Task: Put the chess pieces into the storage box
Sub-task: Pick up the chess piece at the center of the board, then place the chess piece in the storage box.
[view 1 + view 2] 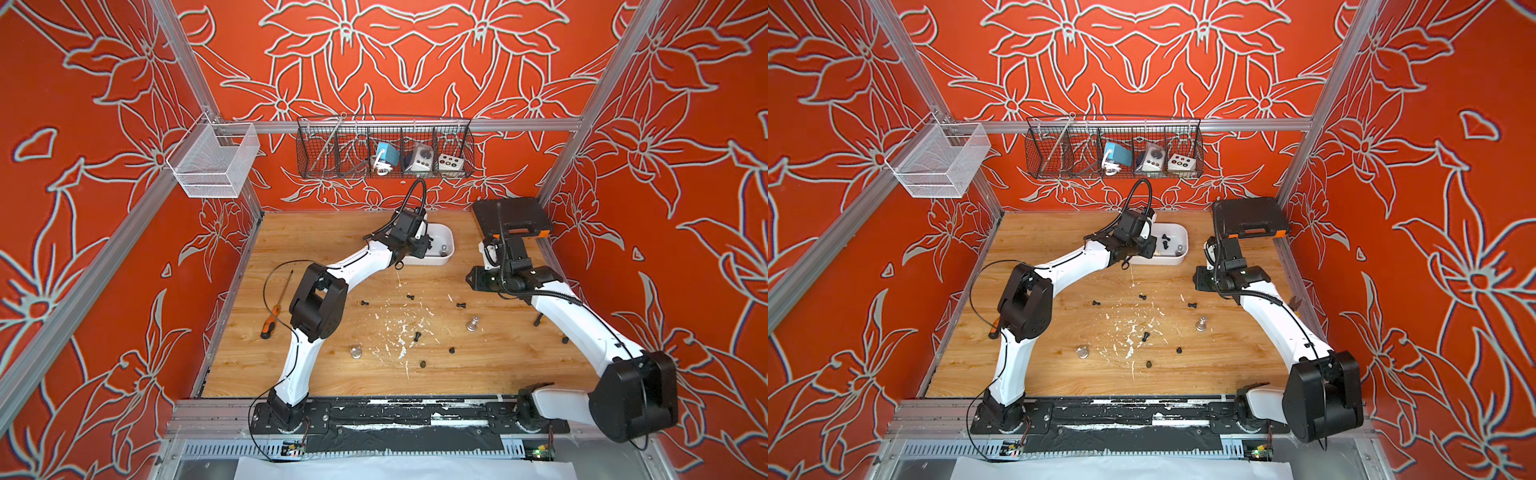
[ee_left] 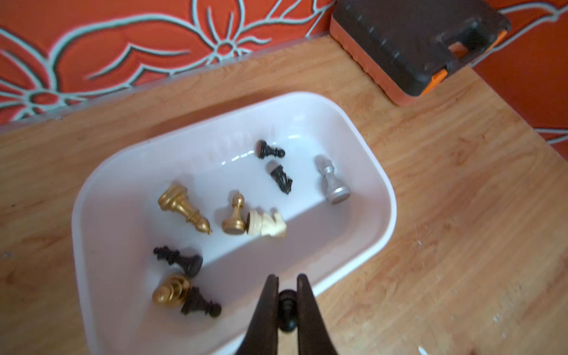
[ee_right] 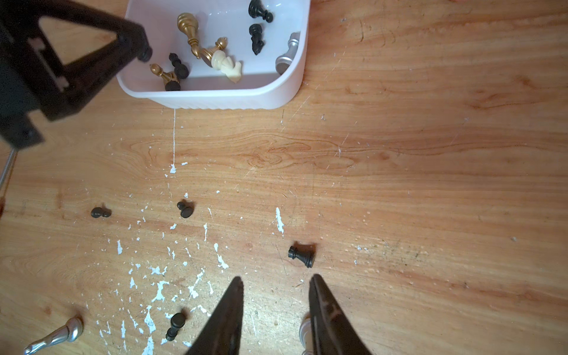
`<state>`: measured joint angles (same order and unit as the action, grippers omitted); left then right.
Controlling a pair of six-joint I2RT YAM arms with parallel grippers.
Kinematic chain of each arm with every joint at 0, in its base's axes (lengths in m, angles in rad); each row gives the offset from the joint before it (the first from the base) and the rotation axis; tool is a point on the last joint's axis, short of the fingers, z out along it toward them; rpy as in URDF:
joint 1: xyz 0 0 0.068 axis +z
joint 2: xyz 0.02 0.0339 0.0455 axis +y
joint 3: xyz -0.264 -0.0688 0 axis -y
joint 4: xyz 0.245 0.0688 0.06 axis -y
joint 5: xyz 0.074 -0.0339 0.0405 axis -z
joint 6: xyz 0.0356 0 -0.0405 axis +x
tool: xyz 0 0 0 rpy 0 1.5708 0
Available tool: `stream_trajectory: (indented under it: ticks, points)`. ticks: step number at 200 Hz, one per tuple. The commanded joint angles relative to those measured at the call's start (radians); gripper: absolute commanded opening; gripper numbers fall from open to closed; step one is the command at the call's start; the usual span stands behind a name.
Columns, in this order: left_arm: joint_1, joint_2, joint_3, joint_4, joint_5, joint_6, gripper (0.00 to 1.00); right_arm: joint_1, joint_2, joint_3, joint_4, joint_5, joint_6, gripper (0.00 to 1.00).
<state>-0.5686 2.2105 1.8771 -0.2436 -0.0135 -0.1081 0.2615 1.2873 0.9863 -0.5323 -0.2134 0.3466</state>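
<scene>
- Left wrist view: the storage box (image 2: 388,190) is lying directly ahead of your left gripper (image 2: 287,276), whose fingertips are hovering over its near rim.
- That gripper is clenching a black pawn (image 2: 287,310), its long axis running along the fingers.
- Your right gripper (image 3: 277,278) is hanging parted and empty, farther from the box.

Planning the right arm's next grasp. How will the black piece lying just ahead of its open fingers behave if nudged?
The black piece lies on its side with a round, flared base, so it would probably roll in a curve. It looks tiny and light; a single finger of the right gripper may skid it across the smooth table.
</scene>
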Motion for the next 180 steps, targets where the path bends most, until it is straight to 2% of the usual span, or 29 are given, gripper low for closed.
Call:
stream_trajectory:
  ticks: [1, 77, 180]
  points:
    - [0.014, 0.068, 0.096, -0.043, 0.009, 0.012, 0.12, -0.004, -0.034, -0.020, -0.027, 0.016, 0.005, 0.38]
    - [0.045, 0.239, 0.296, -0.011, -0.002, -0.022, 0.15, -0.005, -0.072, -0.032, -0.054, 0.017, 0.002, 0.39]
    - [0.057, 0.252, 0.298, 0.021, 0.012, -0.051, 0.23, -0.007, -0.095, -0.044, -0.061, 0.025, 0.009, 0.39]
